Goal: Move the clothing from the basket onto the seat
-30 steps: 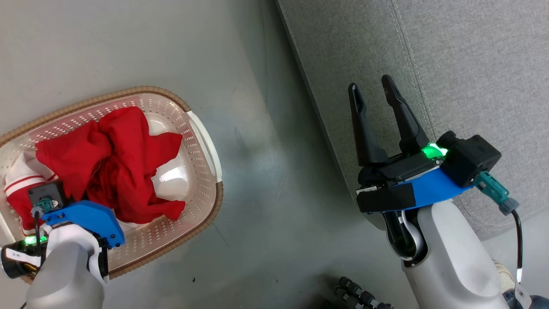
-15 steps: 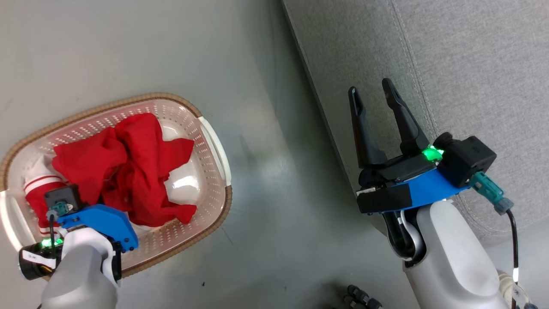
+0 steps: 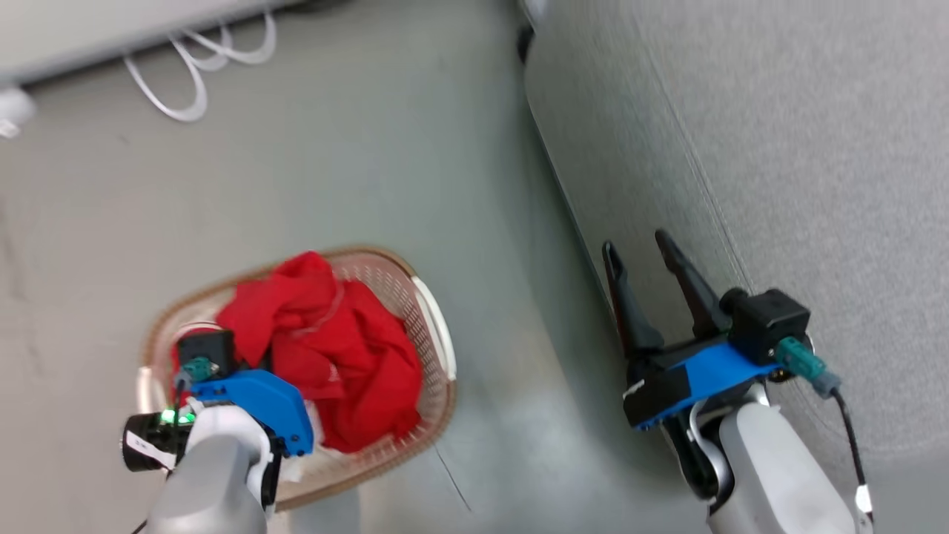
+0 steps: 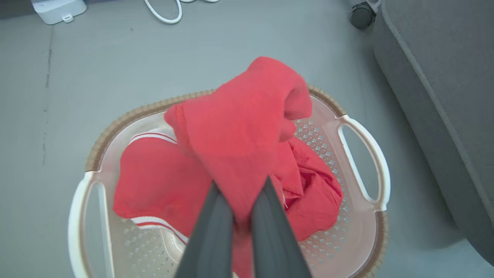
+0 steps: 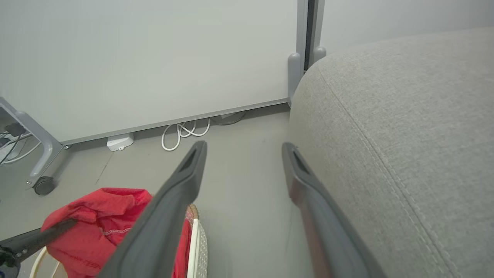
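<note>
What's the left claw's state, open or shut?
Shut on the clothing: the left claw pinches a red fold between its fingers, over the basket.

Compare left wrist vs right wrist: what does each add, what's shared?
Left wrist adds: the left gripper shut on a raised fold of the clothing, its striped band, both basket handles. Right wrist adds: the right gripper open, the wall, the stitched seam along the seat. Shared: clothing, basket, seat, white cable on the floor.
</note>
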Tool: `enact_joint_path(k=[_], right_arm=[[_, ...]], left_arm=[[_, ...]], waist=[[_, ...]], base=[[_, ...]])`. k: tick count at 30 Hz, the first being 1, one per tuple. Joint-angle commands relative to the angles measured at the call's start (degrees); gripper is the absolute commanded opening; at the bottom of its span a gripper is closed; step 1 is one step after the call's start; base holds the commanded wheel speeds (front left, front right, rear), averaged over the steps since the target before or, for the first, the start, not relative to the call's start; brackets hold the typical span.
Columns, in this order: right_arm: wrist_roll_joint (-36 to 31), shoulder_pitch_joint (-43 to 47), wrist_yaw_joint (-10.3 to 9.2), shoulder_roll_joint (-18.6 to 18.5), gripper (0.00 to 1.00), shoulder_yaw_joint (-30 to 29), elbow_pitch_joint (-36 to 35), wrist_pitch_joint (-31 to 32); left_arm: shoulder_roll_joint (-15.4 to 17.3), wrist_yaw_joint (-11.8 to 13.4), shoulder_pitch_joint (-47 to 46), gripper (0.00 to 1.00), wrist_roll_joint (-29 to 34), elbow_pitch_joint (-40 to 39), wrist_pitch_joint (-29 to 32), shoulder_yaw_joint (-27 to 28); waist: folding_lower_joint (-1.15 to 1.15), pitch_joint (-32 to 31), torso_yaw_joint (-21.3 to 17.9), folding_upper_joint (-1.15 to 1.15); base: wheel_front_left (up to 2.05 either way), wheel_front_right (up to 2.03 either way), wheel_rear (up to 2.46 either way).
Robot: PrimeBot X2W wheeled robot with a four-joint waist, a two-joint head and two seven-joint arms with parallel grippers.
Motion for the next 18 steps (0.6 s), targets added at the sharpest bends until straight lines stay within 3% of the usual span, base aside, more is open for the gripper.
enact_joint_path(k=[1,10,18], right_arm=[[-1.02,1.89,-0.04,-0.16,1.00,-0.27,0.56,1.23],[-4.97,8.83,-0.04,-0.16,1.00,-2.02,-0.96,7.18],[-6.60,13.90,-0.04,-0.15,1.00,-1.57,-3.35,12.31]], left_arm=[[-0.31,-0.67,1.34,0.00,0.19,0.16,-0.34,-0.74],[-1.05,-5.17,3.95,0.00,-1.91,-2.87,-0.51,-6.57],[-1.04,-6.22,4.79,0.00,-6.66,-10.50,2.59,-15.77]], waist=[[0.01,-7.87,4.54,0.00],[0.01,-19.51,9.27,0.00],[0.01,-25.60,11.60,0.00]], base=[[0.00,0.00,0.00],[0.00,0.00,0.00],[0.00,0.00,0.00]])
